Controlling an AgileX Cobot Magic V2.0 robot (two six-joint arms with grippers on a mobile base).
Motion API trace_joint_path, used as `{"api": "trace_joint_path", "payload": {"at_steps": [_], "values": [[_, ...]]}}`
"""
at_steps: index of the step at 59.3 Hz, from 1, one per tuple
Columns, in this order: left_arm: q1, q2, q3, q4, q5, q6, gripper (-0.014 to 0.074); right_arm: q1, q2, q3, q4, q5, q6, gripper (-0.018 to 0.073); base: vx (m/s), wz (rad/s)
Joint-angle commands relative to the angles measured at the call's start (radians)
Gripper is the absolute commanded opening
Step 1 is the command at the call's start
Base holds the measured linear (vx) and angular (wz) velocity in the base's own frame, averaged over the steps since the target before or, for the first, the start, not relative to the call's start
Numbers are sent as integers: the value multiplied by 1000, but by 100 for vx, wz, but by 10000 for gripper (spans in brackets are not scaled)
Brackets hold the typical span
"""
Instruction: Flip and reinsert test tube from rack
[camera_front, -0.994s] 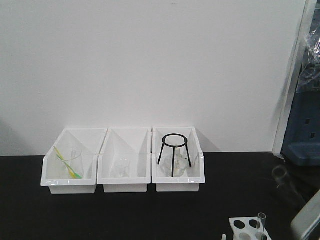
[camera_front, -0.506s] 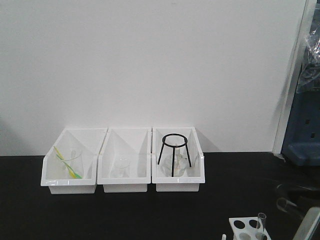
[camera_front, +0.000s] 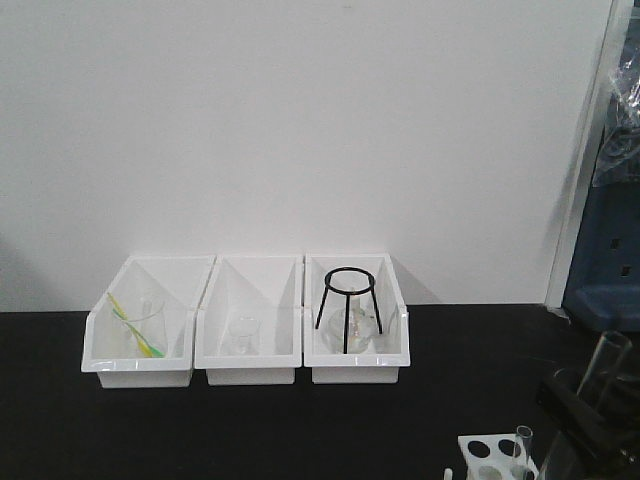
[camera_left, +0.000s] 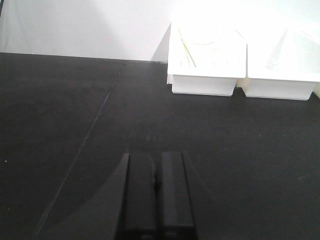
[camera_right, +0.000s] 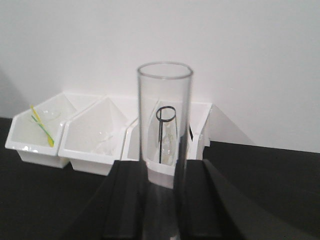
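Note:
My right gripper (camera_right: 162, 172) is shut on the test tube (camera_right: 164, 115), a clear glass tube whose open rim points away from the jaws. In the front view the test tube (camera_front: 607, 362) tilts up and to the right out of the black right gripper (camera_front: 578, 405), above and right of the rack. The white rack (camera_front: 487, 452) sits at the bottom edge, partly cut off, with a second clear tube (camera_front: 520, 445) standing in it. My left gripper (camera_left: 156, 159) is shut and empty, low over the black table (camera_left: 75, 110).
Three white bins stand in a row against the back wall: the left bin (camera_front: 140, 372) holds a beaker and a yellow-green stick, the middle bin (camera_front: 250, 372) small glassware, the right bin (camera_front: 358, 372) a black tripod stand (camera_front: 349, 300). Blue equipment (camera_front: 612, 260) stands at the far right.
The grey right arm at the bottom right has swung; the held tube, blurred and lying low before, now points up and to the right with the black jaws in view. The rack has not moved.

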Motion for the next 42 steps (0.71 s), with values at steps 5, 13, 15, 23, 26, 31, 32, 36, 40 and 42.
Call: {"api": "trace_joint_path", "payload": {"at_steps": [5, 13, 15, 23, 26, 31, 32, 36, 40, 42], "values": [[-7, -11, 2, -5, -79, 0, -6, -64, -10, 103, 183, -325, -97, -12, 0, 0], [-7, -11, 2, -5, -79, 0, -6, -66, -10, 120, 205, -340, -160, -11, 0, 0], [-7, -11, 2, -5, -79, 0, -6, -66, -9, 120, 188, -340, -162, -11, 0, 0], [-7, -11, 2, -5, -79, 0, -6, -66, 40, 120, 139, -353, -162, -9, 0, 0], [-7, -11, 2, -5, -79, 0, -6, -66, 74, 122, 112, -391, -162, -9, 0, 0], [-7, -11, 2, -5, -79, 0, -6, -66, 131, 124, 79, -464, -162, -9, 0, 0], [-7, -11, 2, -5, -79, 0, -6, -66, 142, 124, 80, -475, -162, -9, 0, 0], [-7, -11, 2, -5, -79, 0, -6, -66, 196, 124, 84, -522, -162, -9, 0, 0], [-7, -11, 2, -5, -79, 0, -6, -66, 240, 124, 84, -563, -163, -9, 0, 0], [-7, -11, 2, -5, -79, 0, -6, -66, 260, 124, 84, -592, -167, -9, 0, 0]]}}
